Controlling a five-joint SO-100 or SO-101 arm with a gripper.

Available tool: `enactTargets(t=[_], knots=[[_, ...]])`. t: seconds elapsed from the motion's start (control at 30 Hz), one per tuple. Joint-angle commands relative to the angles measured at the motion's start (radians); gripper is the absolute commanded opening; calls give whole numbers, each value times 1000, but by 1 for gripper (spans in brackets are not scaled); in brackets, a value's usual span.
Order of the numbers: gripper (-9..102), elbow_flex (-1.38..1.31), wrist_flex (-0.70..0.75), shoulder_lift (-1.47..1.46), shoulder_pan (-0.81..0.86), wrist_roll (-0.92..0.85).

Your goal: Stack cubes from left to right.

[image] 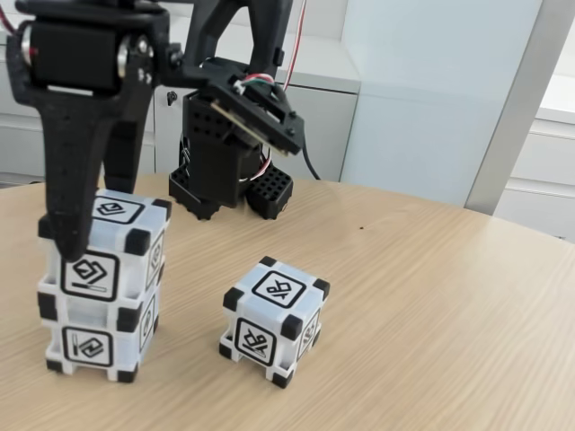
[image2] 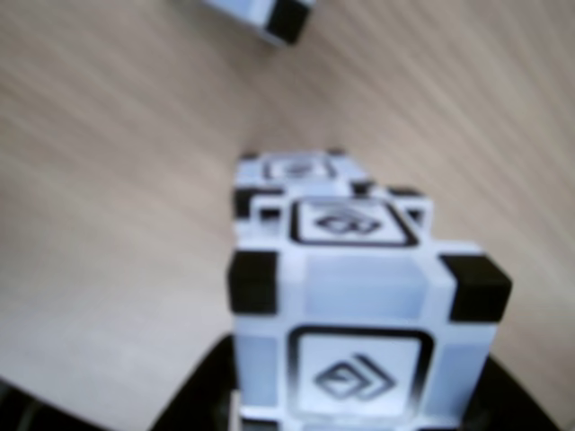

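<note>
— Hand (image: 67,235) grasping anything?
— It straddles the upper cube (image: 108,251) atop the lower cube (image: 94,337), at the fixed view's left; gripping or released, I can't tell.
— Why there?
— Probably seating it squarely. The third cube (image: 272,321) waits apart on the surface (image: 431,341).

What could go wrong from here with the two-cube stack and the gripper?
1. The top cube sits slightly offset on the bottom cube; the wrist view shows the misalignment too. A jerky release or retreat could topple it.
2. The gripper finger reaches down the top cube's front face; lifting off at an angle may drag the cube.
3. The third cube must go atop an uneven stack.
</note>
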Motion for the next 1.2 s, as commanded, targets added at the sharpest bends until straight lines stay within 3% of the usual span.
enactTargets(t=[0.0, 0.37, 0.43, 0.53, 0.87, 1.17], knots=[[0, 0, 3, 29, -3, 14], [0, 0, 3, 29, -3, 29], [4, 0, 3, 31, -3, 31], [20, 0, 3, 32, -3, 37], [34, 0, 3, 51, -3, 54], [37, -2, 3, 244, -15, 67]])
